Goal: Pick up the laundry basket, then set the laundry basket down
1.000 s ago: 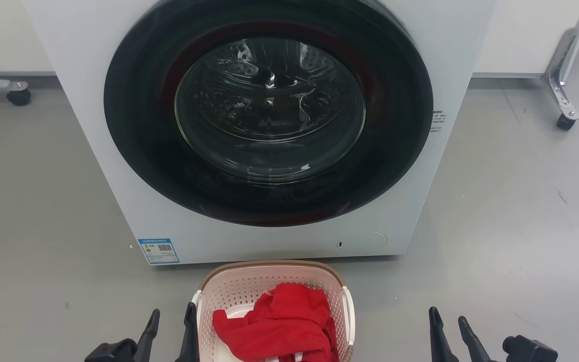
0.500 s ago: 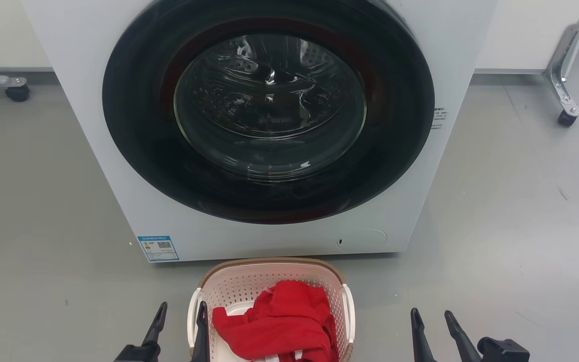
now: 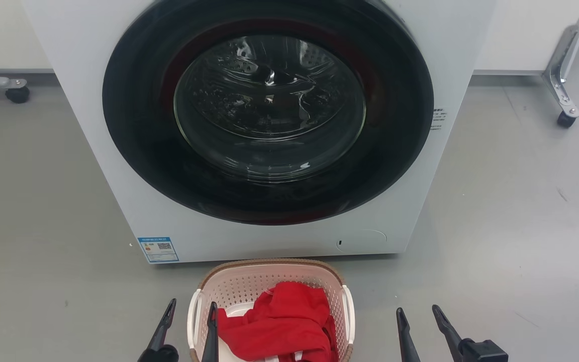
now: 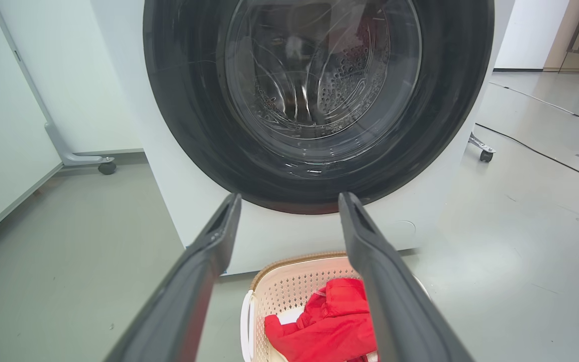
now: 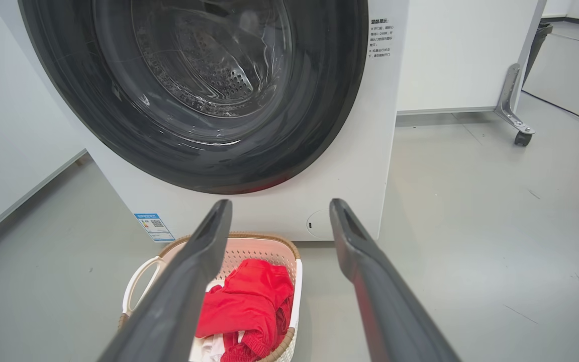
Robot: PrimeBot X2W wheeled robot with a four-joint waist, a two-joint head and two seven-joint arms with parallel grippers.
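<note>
So the small cream-white perforated plastic laundry basket with the brown woven-look rim (image 3: 269,263) sits on the grey floor (image 3: 495,226), right at the foot of the big white front-loading washer (image 3: 68,100) and roughly centred under its round dark glass door (image 3: 269,115). Not lifted yet, I'd say.

The left gripper (image 3: 192,303) has its two dark fingers spread wide. From the head camera they sit either side of the basket's white left handle (image 3: 191,314), which looks like lining up for a grab there. The right gripper (image 3: 417,308), fingers also wide apart and holding nothing, is out in front of the washer's right corner, clear of the other handle. My guess is it has to come in sideways first.

Hard bits: the basket's near end is cut off by the frame. I can't tell how high the left fingers are above that handle. A crumpled red garment (image 3: 279,322) covers something white I can't identify.
</note>
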